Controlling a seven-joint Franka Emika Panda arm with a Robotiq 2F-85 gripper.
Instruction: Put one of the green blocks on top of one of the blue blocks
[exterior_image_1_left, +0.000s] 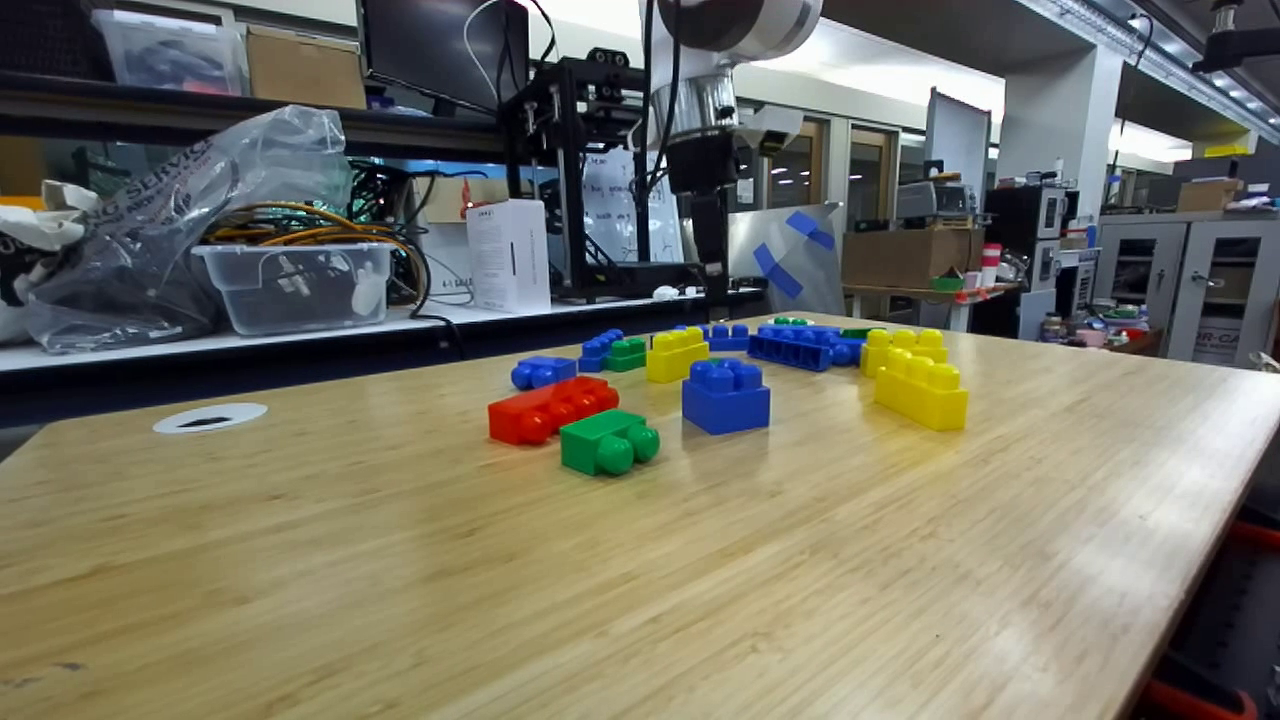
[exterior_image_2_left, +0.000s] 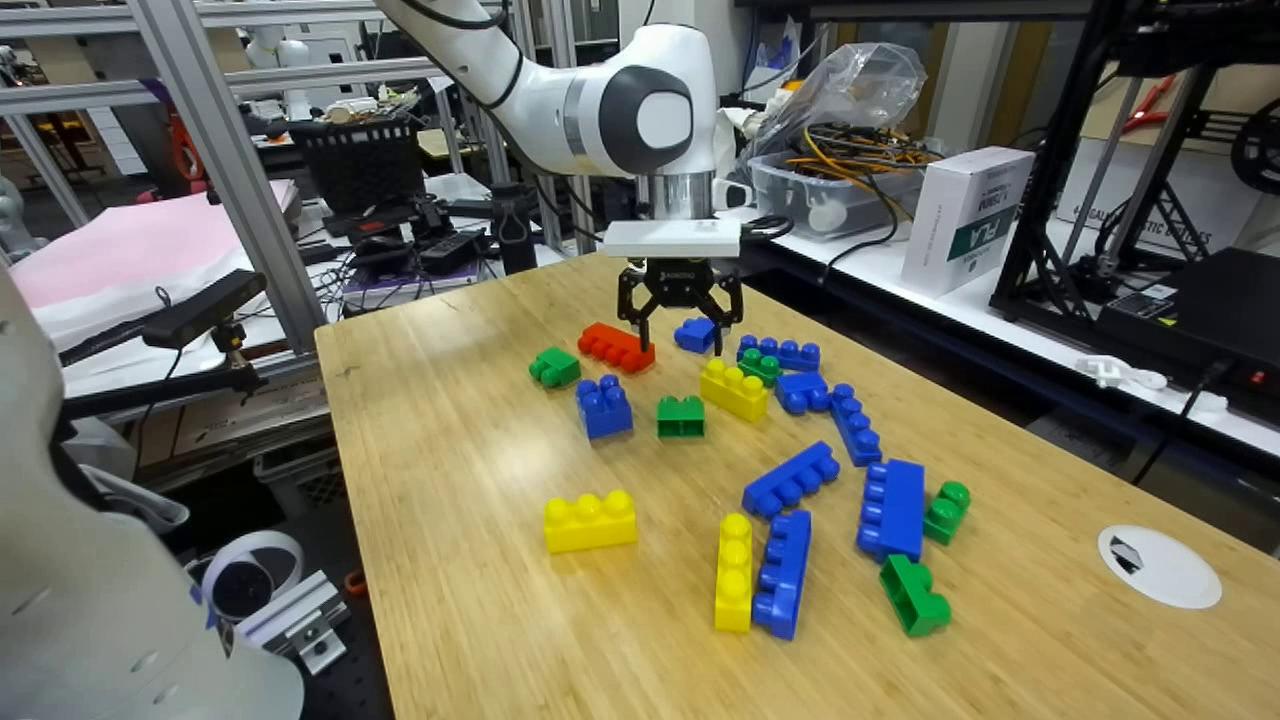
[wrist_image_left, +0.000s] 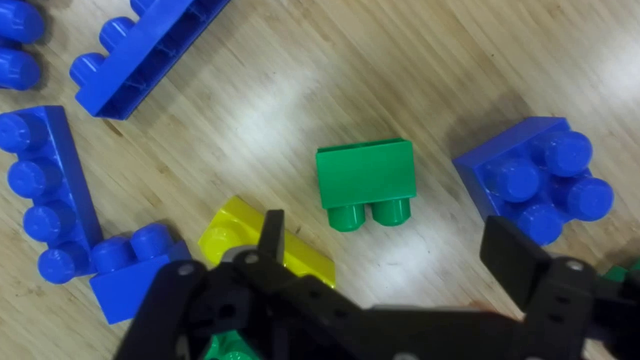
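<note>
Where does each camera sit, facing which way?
In an exterior view: raised, angled down across the table; arm and gripper show.
In an exterior view: low, looking almost level past the red block; arm and gripper at top.
Wrist view: on the arm, facing down at a green block; gripper fingers show.
Both exterior views share the red block.

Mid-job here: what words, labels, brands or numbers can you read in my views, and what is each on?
"PLA": the green label on the white box.
"ROBOTIQ": the gripper, in small letters.
"SERVICE": the clear plastic bag; the word before it is unclear.
Too small or blurred: other print on the white box, marks on the white panel, print on the pale box.
None legible: the central green block and the blue block in the wrist view.
</note>
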